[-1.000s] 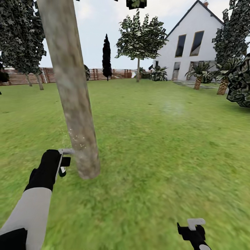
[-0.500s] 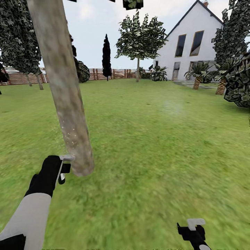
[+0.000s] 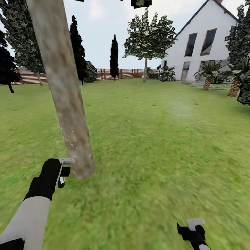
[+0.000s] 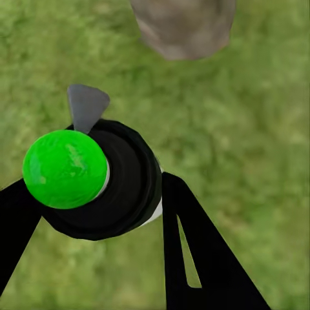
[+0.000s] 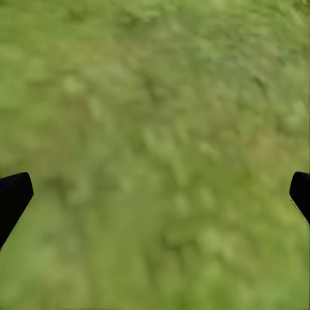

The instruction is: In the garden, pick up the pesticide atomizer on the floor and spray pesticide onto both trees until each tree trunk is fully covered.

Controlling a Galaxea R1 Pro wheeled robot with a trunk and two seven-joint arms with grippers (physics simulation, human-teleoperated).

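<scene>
At seven o'clock in the head view, the left gripper [image 3: 62,173] was clamped on the atomizer [image 4: 97,177], green cap and grey nozzle facing the trunk [image 3: 66,104] just beside it. White pesticide [image 3: 71,140] specks dotted the lower bark. At five o'clock, the right gripper [image 3: 194,231] hung over grass [image 5: 155,142], fingers [image 5: 13,197] spread wide, holding nothing.

Head view: from high up, facing forward and down across the lawn [image 3: 156,139], tree trunk [image 3: 66,97] close at 11 o'clock. Left wrist view: close above grass, looking straight down, sharing that trunk's [image 4: 184,26] base. Right wrist view: near, straight down onto grass [image 5: 155,148].
</scene>
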